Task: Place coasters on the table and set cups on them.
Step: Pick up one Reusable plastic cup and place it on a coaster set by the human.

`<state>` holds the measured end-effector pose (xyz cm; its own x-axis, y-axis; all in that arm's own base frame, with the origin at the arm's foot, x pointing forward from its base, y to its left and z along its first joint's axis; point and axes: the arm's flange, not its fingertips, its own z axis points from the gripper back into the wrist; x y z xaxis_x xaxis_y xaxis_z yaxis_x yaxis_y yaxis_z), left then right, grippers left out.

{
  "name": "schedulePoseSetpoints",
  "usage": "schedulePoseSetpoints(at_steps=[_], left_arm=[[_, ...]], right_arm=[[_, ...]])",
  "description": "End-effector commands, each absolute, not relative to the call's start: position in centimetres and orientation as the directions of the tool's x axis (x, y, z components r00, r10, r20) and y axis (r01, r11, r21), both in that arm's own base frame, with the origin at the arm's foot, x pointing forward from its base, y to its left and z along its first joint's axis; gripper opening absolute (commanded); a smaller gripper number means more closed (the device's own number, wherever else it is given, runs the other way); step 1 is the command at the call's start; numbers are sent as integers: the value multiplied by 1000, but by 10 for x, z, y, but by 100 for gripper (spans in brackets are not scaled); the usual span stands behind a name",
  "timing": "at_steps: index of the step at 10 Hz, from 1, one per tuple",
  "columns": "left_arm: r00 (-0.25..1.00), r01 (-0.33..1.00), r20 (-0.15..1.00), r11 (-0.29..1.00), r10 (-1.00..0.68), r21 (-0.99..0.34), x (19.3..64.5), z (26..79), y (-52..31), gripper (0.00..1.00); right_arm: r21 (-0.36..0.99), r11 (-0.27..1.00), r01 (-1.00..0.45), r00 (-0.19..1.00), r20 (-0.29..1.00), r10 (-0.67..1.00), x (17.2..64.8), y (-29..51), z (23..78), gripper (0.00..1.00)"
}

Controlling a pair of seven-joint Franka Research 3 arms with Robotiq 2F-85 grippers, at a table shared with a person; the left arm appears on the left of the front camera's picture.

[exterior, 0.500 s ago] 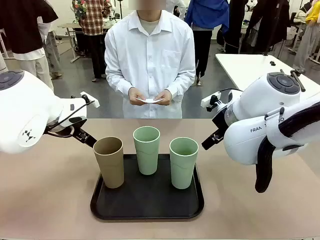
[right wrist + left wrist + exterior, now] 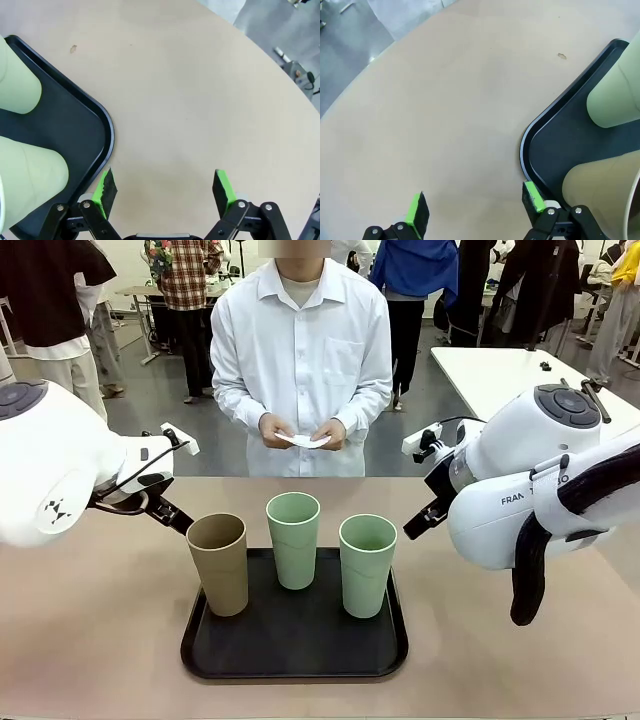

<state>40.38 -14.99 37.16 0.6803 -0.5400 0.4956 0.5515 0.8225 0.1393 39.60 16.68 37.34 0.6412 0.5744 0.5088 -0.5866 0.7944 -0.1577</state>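
Between a person's hands (image 2: 330, 433), at the far side of the table (image 2: 90, 640), the coasters (image 2: 303, 441) show as a thin white piece held at chest height; how many there are cannot be told. Nearer the robot, the three cups stand upright on a black tray (image 2: 295, 665): the tan cup (image 2: 218, 562) at the robot's left, one mint cup (image 2: 293, 538) in the middle and farther back, the other mint cup (image 2: 367, 562) at the right. None of them touch. The tray lies flat on the tabletop.

The left gripper (image 2: 474, 205) hangs over bare table just beside the tray's corner, jaws spread wide and empty, one green pad (image 2: 533, 196) close to the rim near the tan cup. The right gripper (image 2: 165, 187) hovers beside the opposite edge of the tray, likewise wide apart and holding nothing.
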Motion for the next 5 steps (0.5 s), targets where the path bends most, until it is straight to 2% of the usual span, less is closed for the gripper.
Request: schedulePoseSetpoints(at_steps=[1,5], left_arm=[[680,552,496,822,-540,139,404,372,-150,100],[680,552,496,822,-540,139,404,372,-150,100]], right_arm=[[-158,794,-587,641,509,574,396,167,373,100],[-158,794,-587,641,509,574,396,167,373,100]])
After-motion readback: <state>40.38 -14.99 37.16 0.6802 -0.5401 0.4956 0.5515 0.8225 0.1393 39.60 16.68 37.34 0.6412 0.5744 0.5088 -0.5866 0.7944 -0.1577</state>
